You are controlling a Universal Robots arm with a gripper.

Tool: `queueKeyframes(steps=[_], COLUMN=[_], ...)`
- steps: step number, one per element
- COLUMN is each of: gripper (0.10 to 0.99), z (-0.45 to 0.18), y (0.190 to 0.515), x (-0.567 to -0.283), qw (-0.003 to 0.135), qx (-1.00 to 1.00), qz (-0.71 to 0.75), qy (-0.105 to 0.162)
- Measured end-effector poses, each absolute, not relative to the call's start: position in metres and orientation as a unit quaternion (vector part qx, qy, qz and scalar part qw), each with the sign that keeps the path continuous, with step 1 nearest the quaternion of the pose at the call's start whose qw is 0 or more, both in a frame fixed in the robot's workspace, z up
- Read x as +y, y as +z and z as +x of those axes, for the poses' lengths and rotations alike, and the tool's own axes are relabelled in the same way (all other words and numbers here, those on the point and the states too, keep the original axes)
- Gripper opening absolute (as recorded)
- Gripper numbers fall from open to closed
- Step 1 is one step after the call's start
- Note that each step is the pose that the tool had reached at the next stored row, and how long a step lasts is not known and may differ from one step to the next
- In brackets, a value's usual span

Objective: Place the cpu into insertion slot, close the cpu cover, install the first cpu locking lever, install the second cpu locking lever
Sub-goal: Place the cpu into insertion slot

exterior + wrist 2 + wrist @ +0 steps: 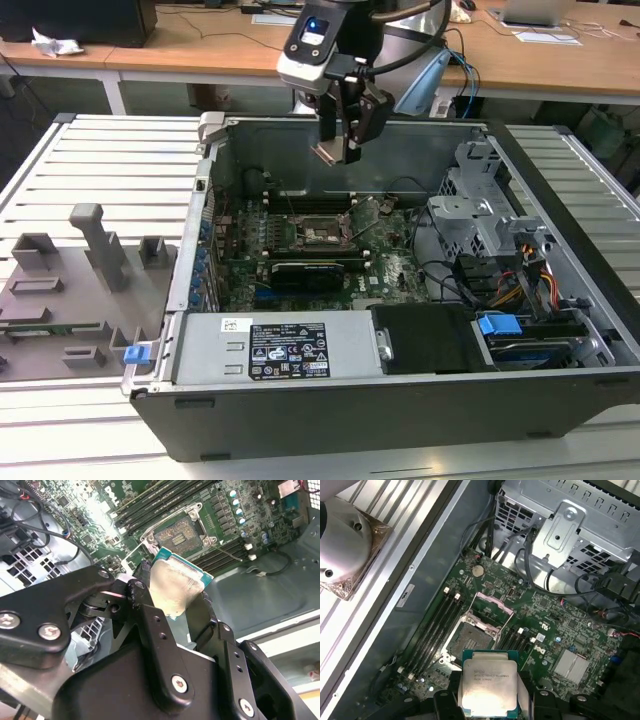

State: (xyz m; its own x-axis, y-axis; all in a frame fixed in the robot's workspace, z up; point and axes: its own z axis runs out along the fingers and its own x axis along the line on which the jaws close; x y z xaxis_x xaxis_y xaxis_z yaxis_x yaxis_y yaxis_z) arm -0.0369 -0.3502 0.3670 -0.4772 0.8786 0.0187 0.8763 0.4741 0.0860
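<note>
Wooden desks (200, 50) run behind a slatted metal surface (100, 150), and an open computer case (400, 400) lies across its middle. Your end effector (338, 150) hangs over the case near its far wall in the exterior view, clamped on the cpu (487, 685) by two opposite edges.

Treat the chip, I judge, as light, stiff and fragile. Its smooth metal top could slip, and its contact face should touch nothing, so the edges are the right place to hold it.

The insertion slot (469, 640) lies well below the chip, apart from it, and the cpu cover (492, 604) appears swung open.

Room is tight. Memory slots (432, 625) flank the socket. The drive cage (480, 210) and loose cables (445, 275) crowd the exterior view's right, and the case walls hem in every approach.
</note>
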Motion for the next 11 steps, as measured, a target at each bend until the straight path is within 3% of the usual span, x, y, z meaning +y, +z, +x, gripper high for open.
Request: queueKeyframes(steps=[11], gripper=[0.529], z=[-0.0370], y=[0.3666], x=[-0.3502], qw=[0.016], qx=[0.836], qz=[0.547], qy=[0.041])
